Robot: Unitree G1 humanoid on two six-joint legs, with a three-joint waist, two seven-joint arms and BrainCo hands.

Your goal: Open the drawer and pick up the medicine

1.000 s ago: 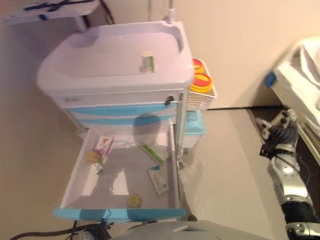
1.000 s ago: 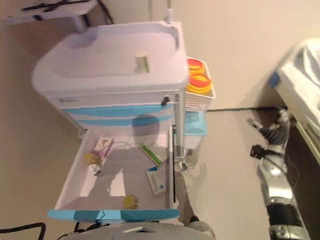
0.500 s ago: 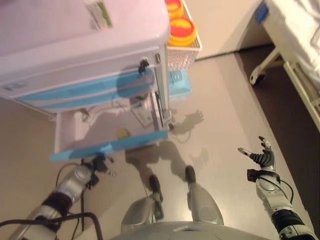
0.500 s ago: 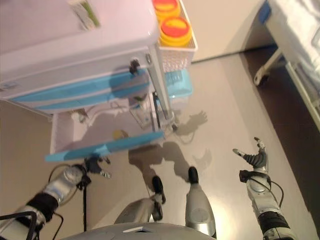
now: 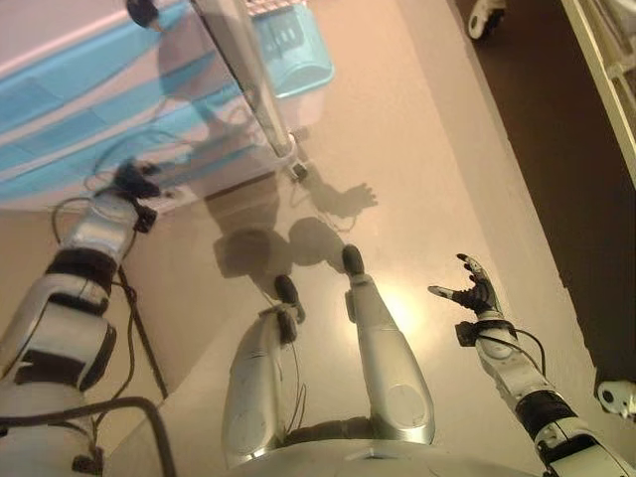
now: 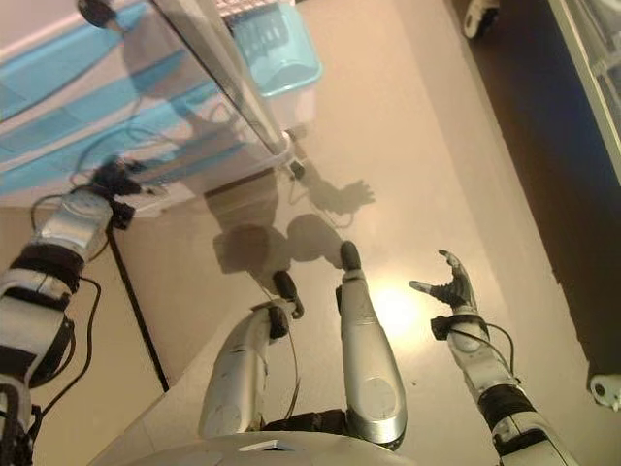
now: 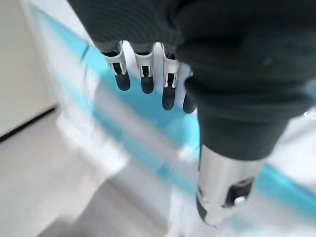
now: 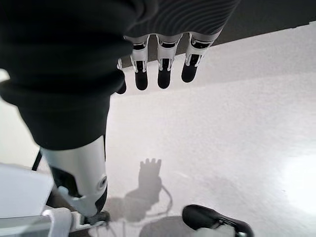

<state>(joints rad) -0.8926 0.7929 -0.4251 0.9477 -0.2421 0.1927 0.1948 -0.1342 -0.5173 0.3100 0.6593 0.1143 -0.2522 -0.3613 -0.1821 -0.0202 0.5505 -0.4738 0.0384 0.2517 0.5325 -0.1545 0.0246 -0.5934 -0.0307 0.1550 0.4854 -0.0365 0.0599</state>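
The cart's blue drawer fronts [image 5: 89, 94] fill the upper left of the eye views; no drawer's inside and no medicine shows in any view. My left hand [image 5: 129, 183] is low at the cart's front, right by the bottom blue front. In its wrist view the fingers [image 7: 143, 74] hang straight before a blue front [image 7: 148, 128] and hold nothing. My right hand [image 5: 474, 296] floats over the floor at the right, far from the cart, its fingers [image 8: 163, 69] spread and empty.
A light blue bin [image 5: 296, 55] hangs on the cart's right side behind a metal pole [image 5: 243, 79]. A bed's frame [image 5: 608, 60] and caster [image 5: 485, 14] stand at the far right over dark floor. A small white object [image 5: 616, 396] lies at the lower right.
The camera has tipped far down, so the cart top has left the picture. The wide-open drawer was pushed shut. My left hand has come up to the cart's front.
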